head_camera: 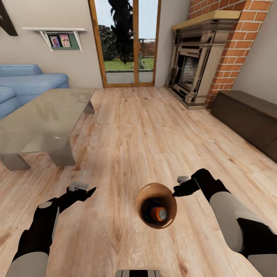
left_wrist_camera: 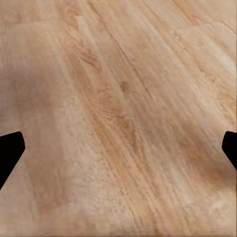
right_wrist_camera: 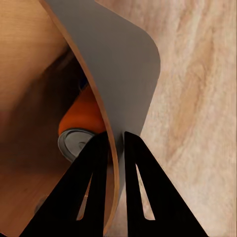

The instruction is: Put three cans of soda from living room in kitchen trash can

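Note:
The tash can (head_camera: 155, 188), a round brown bin, hangs above the wood floor in front of me in the living room. My right gripper (head_camera: 175, 191) is shut on its rim at the bin's right side. In the right wrist view the two fingers (right_wrist_camera: 94, 168) pinch the bin's wall (right_wrist_camera: 123, 64) between them. Inside lies an orange can of soda (head_camera: 159, 214) with a grey top (right_wrist_camera: 76, 143). Something dark blue (head_camera: 149, 207) shows beside it, too dim to make out. My left gripper (head_camera: 82, 189) hovers open over bare floor, its fingertips (left_wrist_camera: 11, 148) spread wide.
A grey glass-topped low table (head_camera: 42, 115) stands at the left, with the light blue sofa (head_camera: 27, 79) behind it. Ahead is a glass garden door (head_camera: 125, 42). The brick fireplace (head_camera: 196, 65) and a dark low cabinet (head_camera: 250, 115) line the right side.

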